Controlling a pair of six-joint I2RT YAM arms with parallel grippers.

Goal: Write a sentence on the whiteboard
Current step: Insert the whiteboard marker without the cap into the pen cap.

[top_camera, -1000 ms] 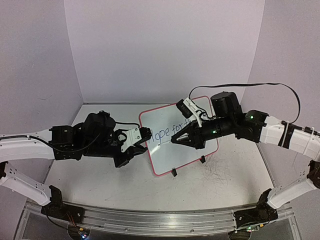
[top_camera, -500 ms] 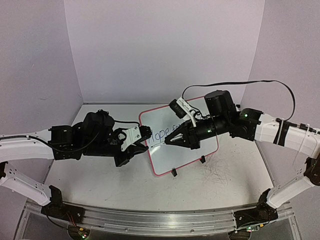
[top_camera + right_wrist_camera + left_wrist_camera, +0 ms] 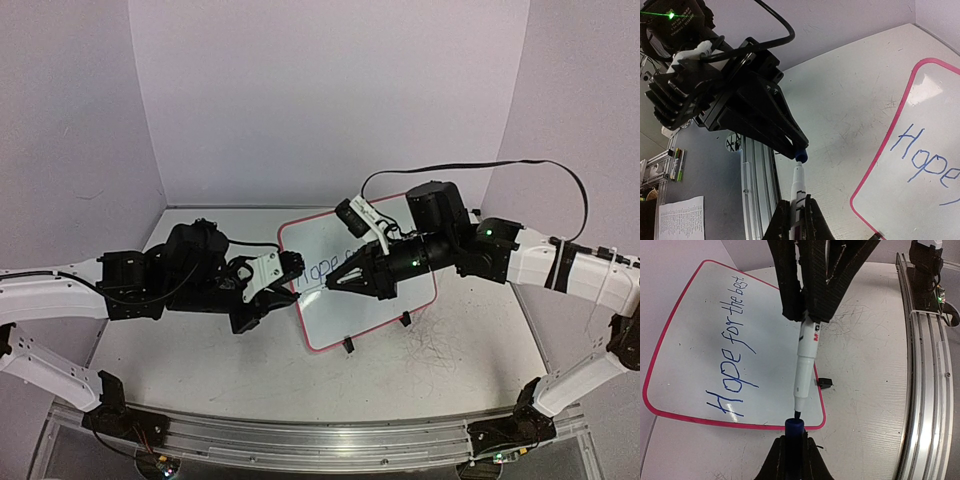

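Red-pink-rimmed whiteboard [image 3: 350, 312] sits mid-worktop [image 3: 200, 360], the sentence [image 3: 732, 355] "Hope for the best." written across it. By its left edge the right pincer [image 3: 796, 205] pinches a white marker [image 3: 799, 185]. The left pincer [image 3: 794, 442] pinches a blue cap [image 3: 794, 425], and the marker tip meets the cap.

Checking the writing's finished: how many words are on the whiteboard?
4, in one line on the whiteboard: Hope at its left end, then for, the, best. None looks hidden.

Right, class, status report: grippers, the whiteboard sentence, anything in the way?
Left gripper shut on blue cap. Right gripper shut on marker, tip at cap mouth. Sentence reads "Hope for the best." on whiteboard. Nothing in the way.
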